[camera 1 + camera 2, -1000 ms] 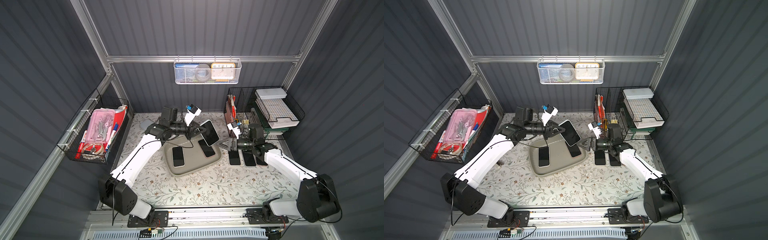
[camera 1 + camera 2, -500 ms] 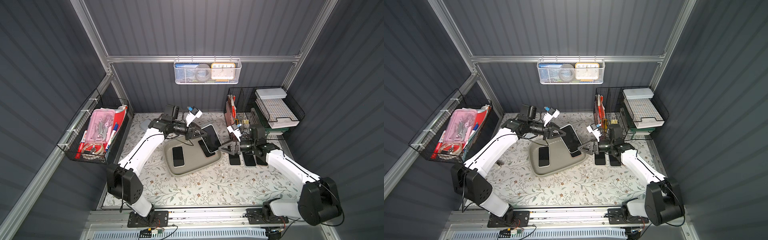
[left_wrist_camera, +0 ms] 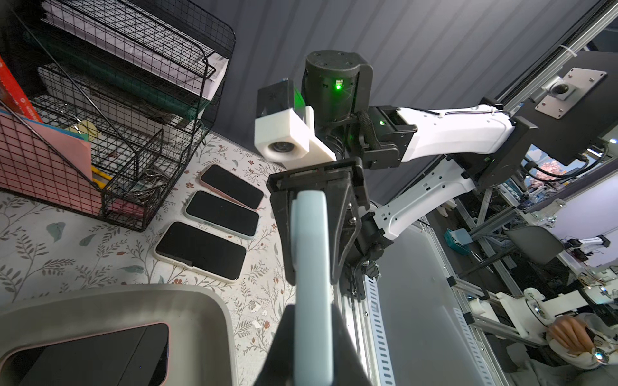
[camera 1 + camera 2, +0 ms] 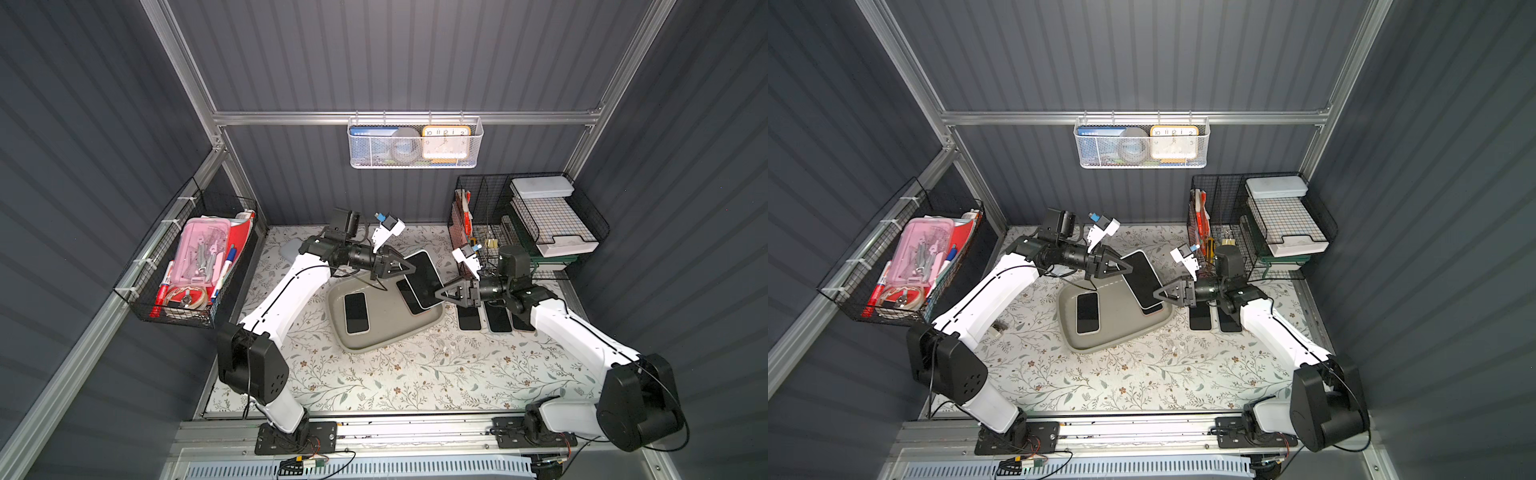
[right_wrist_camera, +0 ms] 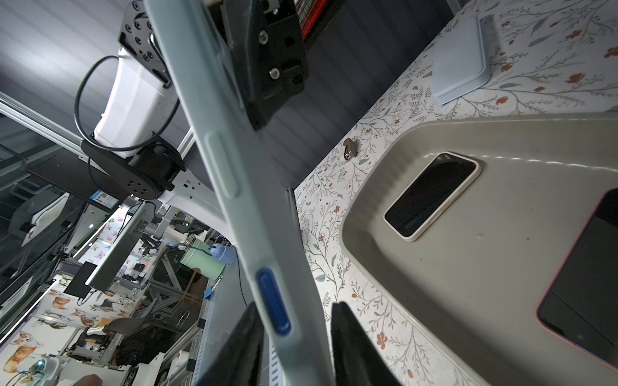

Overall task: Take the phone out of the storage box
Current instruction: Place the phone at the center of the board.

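Since a second ago the right gripper (image 4: 438,293) has reached in mid-frame, jaws loosely straddling the phone (image 4: 424,278). The left gripper (image 4: 411,269) pinches it above the storage box (image 4: 386,326), which sits on the floral tabletop (image 4: 415,374) between grey ribbed walls (image 4: 415,54).

Over the storage box (image 4: 386,324), the 3 o'clock end is taken: the phone (image 4: 424,277) hangs tilted there, left fingers (image 4: 399,266) clamped on it from 10 o'clock, right fingers (image 4: 446,287) straddling its edge from 3. Just beside the box at 3 lie three phones (image 4: 498,318); a wire basket (image 4: 490,195) stands at 1. The bench (image 4: 415,374) at 6 o'clock is bare
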